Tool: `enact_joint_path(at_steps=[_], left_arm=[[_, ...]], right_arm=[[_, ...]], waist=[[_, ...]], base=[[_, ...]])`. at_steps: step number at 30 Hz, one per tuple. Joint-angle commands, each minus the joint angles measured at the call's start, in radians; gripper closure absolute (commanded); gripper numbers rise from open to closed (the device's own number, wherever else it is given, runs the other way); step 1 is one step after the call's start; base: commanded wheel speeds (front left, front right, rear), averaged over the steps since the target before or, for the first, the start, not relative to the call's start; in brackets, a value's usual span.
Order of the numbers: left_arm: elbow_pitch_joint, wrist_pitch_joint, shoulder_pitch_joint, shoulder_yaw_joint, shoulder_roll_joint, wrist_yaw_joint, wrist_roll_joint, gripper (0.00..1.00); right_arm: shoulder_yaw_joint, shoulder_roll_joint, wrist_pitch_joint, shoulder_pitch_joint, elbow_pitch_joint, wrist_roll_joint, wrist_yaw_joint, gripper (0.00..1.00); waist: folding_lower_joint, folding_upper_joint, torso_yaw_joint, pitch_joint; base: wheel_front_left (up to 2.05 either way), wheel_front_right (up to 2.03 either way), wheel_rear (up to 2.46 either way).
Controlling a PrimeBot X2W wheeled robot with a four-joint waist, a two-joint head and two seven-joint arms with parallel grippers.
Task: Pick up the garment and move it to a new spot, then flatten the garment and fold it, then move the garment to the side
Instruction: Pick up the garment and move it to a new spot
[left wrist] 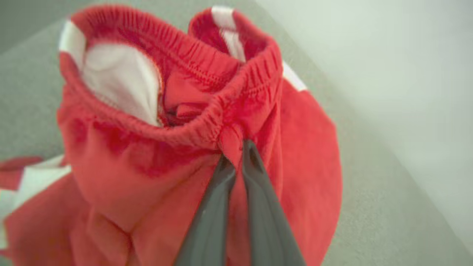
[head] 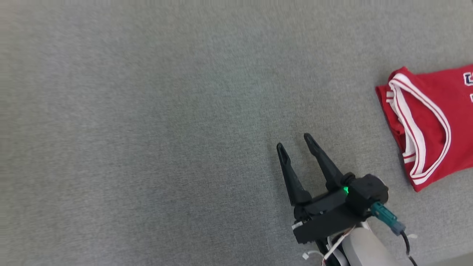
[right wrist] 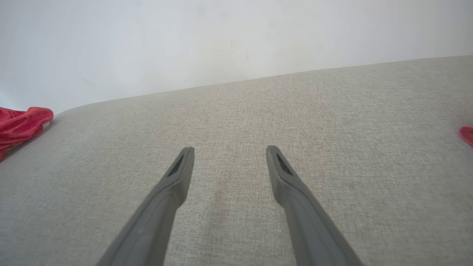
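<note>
The garment [left wrist: 122, 166], a pair of red shorts with white side panels [left wrist: 118, 85], lies bunched on the grey fabric surface [left wrist: 33, 111] close to its edge, with a pale wall [left wrist: 388, 74] beyond. In the left wrist view its elastic waistband [left wrist: 192, 129] stands up as a gathered rim with the opening facing the camera, and the rest of the cloth spreads loosely below and around it. It is too crumpled to tell which way its long axis runs.

The left gripper [left wrist: 238, 153] is clenched on a pinch of that waistband. Its two dark fingers [left wrist: 210, 218] are pressed almost together, with a fold of red cloth caught between the tips.

In the right wrist view the same garment [right wrist: 20, 123] shows at the far left, where the surface meets the wall [right wrist: 221, 37].

The right gripper [head: 294, 142] is released, its fingers spread wide, and it holds and touches nothing. In the head view it sits low and right of centre, pointing up the picture over bare grey surface [head: 147, 129]. Its own wrist view shows the same spread fingers [right wrist: 229, 150] above the weave.

Well to its right lies a folded red jersey [head: 439, 122] with white-striped trim. Its neck opening is turned toward the gripper, and its length runs off the head view's right edge. A sliver of red cloth [right wrist: 467, 135] shows at the right edge of the right wrist view.
</note>
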Motion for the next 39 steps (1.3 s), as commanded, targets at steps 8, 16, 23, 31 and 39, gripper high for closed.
enact_joint_path(at_steps=[8, 16, 23, 31, 39], left_arm=[[-0.186, -0.075, -0.023, -0.032, -0.053, -0.034, 0.021, 1.00], [-0.444, -0.020, -0.057, -0.139, -0.137, -0.021, -0.002, 1.00], [-0.650, 0.046, -0.055, -0.317, -0.268, 0.003, -0.029, 1.00], [-0.684, 0.005, 0.019, -0.473, -0.389, -0.011, 0.015, 1.00], [-0.513, -0.172, 0.179, -0.539, -0.496, -0.062, 0.085, 1.00]], right_arm=[[-0.024, 0.000, -0.003, 0.083, 0.031, 0.027, -0.003, 0.00], [-0.043, 0.000, -0.003, 0.133, 0.036, 0.031, -0.003, 0.00], [-0.051, 0.000, -0.003, 0.158, 0.029, 0.022, -0.003, 0.00], [-0.047, 0.000, -0.002, 0.164, 0.016, 0.023, -0.003, 0.00], [-0.049, 0.000, -0.002, 0.174, 0.004, 0.015, -0.003, 0.00]], waist=[[-0.0002, -0.0002, 0.054, -0.233], [-0.0002, -0.0002, -0.005, -0.323], [-0.0002, -0.0002, -0.088, -0.338], [-0.0002, -0.0002, -0.176, -0.316], [-0.0002, -0.0002, -0.242, -0.285]], base=[[0.00, 0.00, 0.00], [0.00, 0.00, 0.00], [0.00, 0.00, 0.00], [0.00, 0.00, 0.00], [0.00, 0.00, 0.00]])
